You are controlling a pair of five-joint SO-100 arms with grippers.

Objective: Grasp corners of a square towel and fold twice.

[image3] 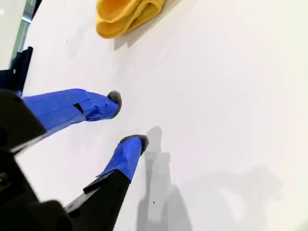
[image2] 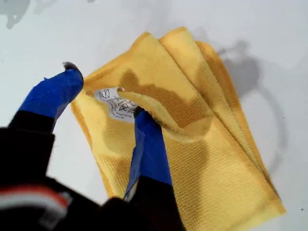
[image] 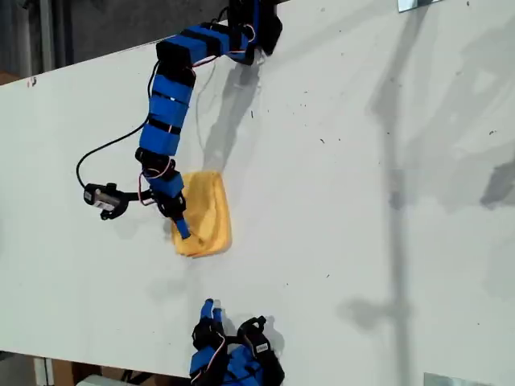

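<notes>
Towel, folded into layers, lies on white bench w/ my first claw over its tagged corner, jaws apart, one finger on the cloth. My second claw open above bare bench, well apart from towel.

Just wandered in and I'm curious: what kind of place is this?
Probably a robotics lab or workshop bench: a plain white tabletop, two blue-taped robot arms, and a folded yellow-orange cloth towel under my first claw, apparently for folding practice.
</notes>
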